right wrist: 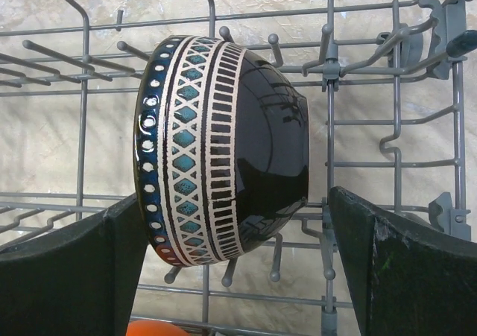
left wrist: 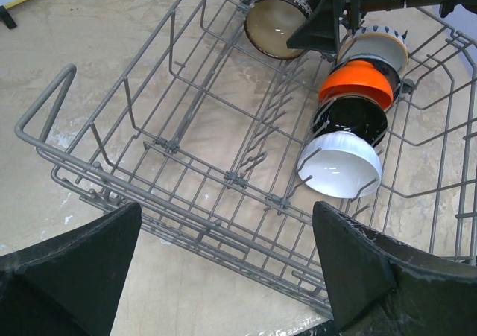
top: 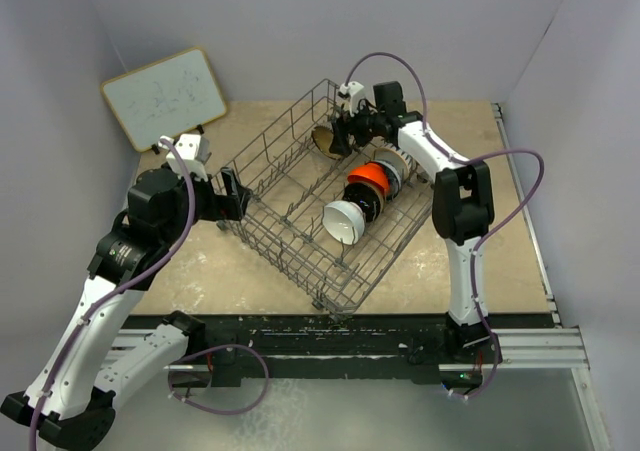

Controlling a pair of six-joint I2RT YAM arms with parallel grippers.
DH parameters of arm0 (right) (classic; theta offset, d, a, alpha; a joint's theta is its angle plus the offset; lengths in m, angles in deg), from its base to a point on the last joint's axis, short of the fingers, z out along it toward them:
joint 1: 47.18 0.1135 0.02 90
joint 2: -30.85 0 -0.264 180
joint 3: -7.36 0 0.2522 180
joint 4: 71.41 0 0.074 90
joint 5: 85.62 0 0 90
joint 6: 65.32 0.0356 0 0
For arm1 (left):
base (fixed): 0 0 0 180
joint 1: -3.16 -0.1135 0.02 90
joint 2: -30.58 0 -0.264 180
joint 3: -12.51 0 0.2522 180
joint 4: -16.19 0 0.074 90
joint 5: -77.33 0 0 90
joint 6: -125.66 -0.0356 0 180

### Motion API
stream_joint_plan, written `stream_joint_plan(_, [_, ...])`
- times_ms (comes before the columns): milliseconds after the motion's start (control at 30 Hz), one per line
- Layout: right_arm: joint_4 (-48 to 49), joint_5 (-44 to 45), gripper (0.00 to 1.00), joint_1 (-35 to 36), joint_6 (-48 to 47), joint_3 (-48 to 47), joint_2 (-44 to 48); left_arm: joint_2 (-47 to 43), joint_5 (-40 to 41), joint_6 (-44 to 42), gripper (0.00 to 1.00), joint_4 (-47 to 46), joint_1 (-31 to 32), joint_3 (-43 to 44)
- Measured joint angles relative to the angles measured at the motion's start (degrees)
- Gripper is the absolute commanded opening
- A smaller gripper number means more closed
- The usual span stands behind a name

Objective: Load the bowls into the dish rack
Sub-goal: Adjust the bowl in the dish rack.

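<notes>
Grey wire dish rack point(top: 290, 226) looks metal; patterned bowl point(right wrist: 223, 150) glossy, perhaps glazed ceramic; table point(top: 480, 261) matt, mottled.

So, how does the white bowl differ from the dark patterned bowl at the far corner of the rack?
The white bowl is plain; the dark patterned bowl has a banded rim and a beige inside. The white bowl ends a row, next to the black bowl; the patterned one stands alone. Only the patterned one sits between the right gripper's open jaws. Both stand on edge in the dish rack.
</notes>
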Motion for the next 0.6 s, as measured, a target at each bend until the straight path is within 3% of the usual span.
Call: stream_joint_plan(600, [4.7, -1.5, 0.93, 0.0, 1.8, -1.6, -1.9, -0.2, 0.0, 0.0, 0.99, -0.1, 0.0, 0.0])
